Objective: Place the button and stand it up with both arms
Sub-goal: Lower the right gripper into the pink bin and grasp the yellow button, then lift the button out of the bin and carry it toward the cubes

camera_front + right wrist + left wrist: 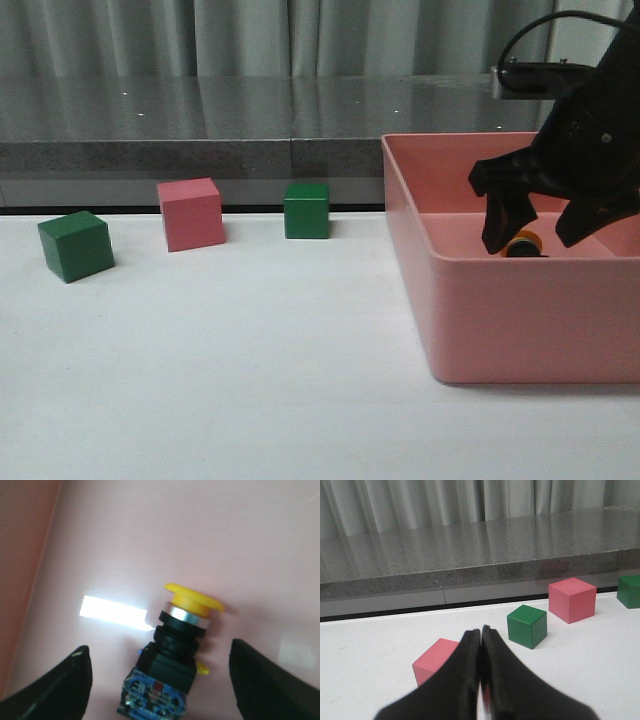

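Note:
The button (172,650) lies on its side on the floor of the pink bin (500,310), yellow cap, silver collar, black body and blue contact block showing. In the front view its orange cap (523,244) and part of its black body peek over the bin's rim. My right gripper (160,680) is open, lowered into the bin, one finger on each side of the button, not touching it; it also shows in the front view (545,235). My left gripper (481,632) is shut and empty, well above the white table; it does not show in the front view.
On the white table stand a green cube (76,245), a pink cube (191,213) and another green cube (306,210). The left wrist view shows a pink cube (436,660) right behind the fingertips, a green cube (527,626) and a pink cube (572,599). A grey counter runs along the back.

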Robot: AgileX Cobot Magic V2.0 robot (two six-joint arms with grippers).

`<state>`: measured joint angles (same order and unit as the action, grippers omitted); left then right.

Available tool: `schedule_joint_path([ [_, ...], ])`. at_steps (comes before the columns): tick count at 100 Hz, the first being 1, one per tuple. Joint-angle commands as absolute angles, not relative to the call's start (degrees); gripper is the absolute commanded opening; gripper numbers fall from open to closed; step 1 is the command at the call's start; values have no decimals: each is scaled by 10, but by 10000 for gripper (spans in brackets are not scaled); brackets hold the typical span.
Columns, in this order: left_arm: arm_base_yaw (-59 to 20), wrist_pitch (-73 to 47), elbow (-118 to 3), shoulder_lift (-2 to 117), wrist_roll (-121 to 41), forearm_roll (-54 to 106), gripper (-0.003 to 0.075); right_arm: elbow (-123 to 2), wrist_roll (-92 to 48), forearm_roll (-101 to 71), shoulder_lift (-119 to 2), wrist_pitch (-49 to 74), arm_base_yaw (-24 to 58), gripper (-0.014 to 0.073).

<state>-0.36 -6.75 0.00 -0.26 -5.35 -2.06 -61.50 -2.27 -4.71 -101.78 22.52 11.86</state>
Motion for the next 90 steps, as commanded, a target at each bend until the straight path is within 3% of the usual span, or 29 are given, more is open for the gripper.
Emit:
schedule_joint_path([
  [1, -5, -21, 26, -20, -48, -20, -19, -634, -27, -49, -1008, 179, 117, 566],
  [15, -5, -21, 26, -20, -48, -20, -20, -634, -27, -49, -1026, 186, 117, 483],
  [37, -5, -21, 26, -20, -48, -20, -19, -634, -27, -49, -1035, 207, 117, 107],
  [44, -5, -21, 26, -20, -48, -20, -19, -640, -27, -49, -1029, 217, 117, 36],
  [70, -5, -21, 26, -20, -48, -20, -19, -727, -29, -49, -959, 304, 134, 26],
  [90, -5, -21, 26, -20, -48, -20, -19, -849, -114, -49, -942, 394, 211, 24],
])
